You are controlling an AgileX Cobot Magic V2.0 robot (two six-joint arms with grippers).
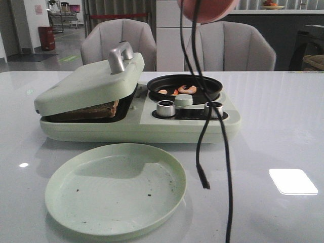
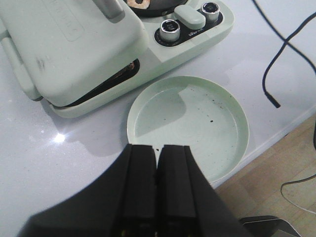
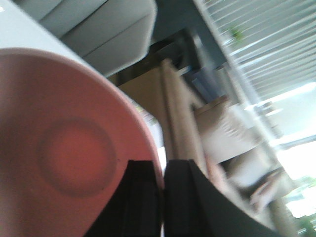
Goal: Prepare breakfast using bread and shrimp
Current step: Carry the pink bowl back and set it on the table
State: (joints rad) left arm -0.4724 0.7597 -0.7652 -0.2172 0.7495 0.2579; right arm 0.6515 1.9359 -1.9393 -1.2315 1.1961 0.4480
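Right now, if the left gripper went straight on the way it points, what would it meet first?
Most likely the empty green plate: the left gripper, fingers shut together, aims down at its near rim. Beyond the plate lies the breakfast maker. Depth is hard to judge, so it might touch the table just short of the rim.

Colour reference: breakfast appliance and tableware

Appliance (image 1: pixel 136 124) and centre-bottom plate (image 1: pixel 115 190): pale mint green, the plate flecked with dark crumbs. Pan (image 1: pixel 185 87): black. Shrimp (image 1: pixel 187 89): pinkish-orange. Bread (image 1: pixel 91 110): brown crust. Upper-frame dish (image 3: pixel 64 148): salmon pink. Tabletop (image 1: pixel 283 126): glossy white.
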